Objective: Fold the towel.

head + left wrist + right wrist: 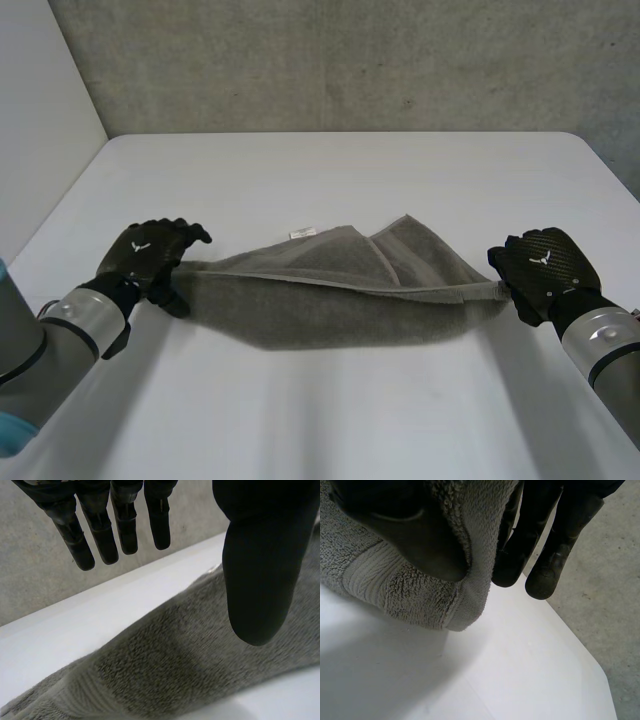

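Closer, towel (395, 580) corner in right hand (547, 540) pinch; left hand (260, 570) fingers straight.

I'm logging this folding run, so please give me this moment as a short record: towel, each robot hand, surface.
towel: grey, stretched crosswise between the two hands, one flap lying over near its right end
label: small, white, at the towel's far edge
left robot hand: at the towel's left end; fingers straight, thumb apart above the cloth
right robot hand: at the towel's right corner; cloth pinched between thumb and fingers
surface: white table
fold: not yet neat or complete
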### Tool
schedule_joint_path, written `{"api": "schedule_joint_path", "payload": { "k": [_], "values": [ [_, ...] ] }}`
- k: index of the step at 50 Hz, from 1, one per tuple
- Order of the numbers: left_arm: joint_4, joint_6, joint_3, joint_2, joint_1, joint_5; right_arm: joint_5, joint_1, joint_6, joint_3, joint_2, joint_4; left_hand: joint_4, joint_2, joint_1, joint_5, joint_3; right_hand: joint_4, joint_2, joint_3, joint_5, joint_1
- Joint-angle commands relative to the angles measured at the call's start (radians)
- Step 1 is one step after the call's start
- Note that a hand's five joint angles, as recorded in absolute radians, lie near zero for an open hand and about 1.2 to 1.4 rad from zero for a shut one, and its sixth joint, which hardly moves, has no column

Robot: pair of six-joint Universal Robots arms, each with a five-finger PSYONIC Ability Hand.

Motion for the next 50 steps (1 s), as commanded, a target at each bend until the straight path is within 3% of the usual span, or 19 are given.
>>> {"api": "schedule_joint_path", "payload": {
  "k": [1, 7, 9, 10, 12, 17, 22, 24, 26, 29, 33, 35, 40, 46, 50],
  "values": [
    [0.008, 0.177, 0.049, -0.101, -0.001, -0.02, 0.002, -0.001, -0.004, 0.001, 0.0, -0.001, 0.103, 0.103, 0.102, 0.101, 0.103, 0.058, 0.06, 0.053, 0.047, 0.056],
    [0.005, 0.245, 0.057, -0.132, -0.001, -0.023, 0.003, -0.002, -0.004, 0.0, 0.0, -0.001, 0.235, 0.235, 0.235, 0.233, 0.235, 0.058, 0.06, 0.053, 0.047, 0.056],
    [0.002, 0.247, 0.055, -0.135, -0.002, -0.022, 0.003, -0.002, -0.005, 0.0, -0.001, -0.001, 0.556, 0.556, 0.556, 0.554, 0.556, 0.058, 0.06, 0.053, 0.047, 0.056],
    [0.002, 0.247, 0.055, -0.135, -0.002, -0.022, 0.003, -0.002, -0.007, -0.002, -0.001, -0.001, 0.558, 0.558, 0.558, 0.556, 0.558, 0.058, 0.06, 0.053, 0.047, 0.056],
    [-0.006, 0.245, 0.054, -0.12, -0.002, -0.022, 0.003, -0.004, -0.007, -0.003, -0.001, -0.003, 0.985, 0.985, 0.984, 0.983, 0.985, 0.058, 0.06, 0.053, 0.047, 0.056],
    [-0.03, 0.244, 0.046, -0.034, -0.002, -0.028, 0.006, -0.012, -0.008, -0.026, -0.026, 0.014, 0.986, 0.987, 0.986, 0.984, 0.986, 0.058, 0.06, 0.053, 0.047, 0.056],
    [-0.086, 0.21, 0.04, 0.168, -0.005, -0.051, -0.006, -0.052, -0.004, -0.092, -0.191, 0.144, 0.986, 0.987, 0.986, 0.984, 0.986, 0.058, 0.06, 0.053, 0.047, 0.056],
    [-0.107, 0.178, 0.044, 0.262, -0.004, -0.054, -0.021, -0.087, -0.004, -0.194, -0.274, 0.311, 0.986, 0.987, 0.986, 0.984, 0.986, 0.058, 0.06, 0.053, 0.047, 0.056],
    [-0.138, 0.091, 0.064, 0.444, 0.007, -0.054, -0.043, -0.096, -0.004, -0.262, -0.292, 0.413, 0.986, 0.987, 0.986, 0.984, 0.986, 0.058, 0.06, 0.053, 0.047, 0.056],
    [-0.156, 0.003, 0.11, 0.572, 0.005, -0.051, -0.108, -0.107, -0.005, -0.407, -0.305, 0.619, 0.986, 0.987, 0.986, 0.984, 0.986, 0.058, 0.06, 0.053, 0.047, 0.056],
    [-0.19, -0.051, 0.142, 0.635, 0.001, -0.045, -0.173, -0.119, -0.013, -0.54, -0.299, 0.796, 0.986, 0.987, 0.986, 0.984, 0.986, 0.058, 0.06, 0.053, 0.047, 0.056],
    [-0.221, -0.056, 0.152, 0.64, 0.001, -0.043, -0.216, -0.128, -0.025, -0.653, -0.284, 0.922, 0.986, 0.987, 0.986, 0.984, 0.986, 0.058, 0.06, 0.053, 0.047, 0.056],
    [-0.282, -0.045, 0.126, 0.539, -0.009, -0.05, -0.245, -0.134, -0.051, -0.758, -0.193, 0.997, 0.986, 0.987, 0.986, 0.984, 0.986, 0.058, 0.06, 0.053, 0.047, 0.056],
    [-0.282, -0.022, 0.118, 0.365, -0.012, -0.054, -0.216, -0.122, -0.086, -0.822, -0.032, 1.02, 0.986, 0.987, 0.986, 0.984, 0.986, 0.058, 0.06, 0.053, 0.047, 0.056],
    [-0.268, 0.062, 0.179, 0.17, -0.013, -0.056, -0.181, -0.078, -0.107, -0.864, 0.062, 1.022, 0.986, 0.987, 0.986, 0.984, 0.986, 0.058, 0.06, 0.053, 0.047, 0.056]
  ]
}}
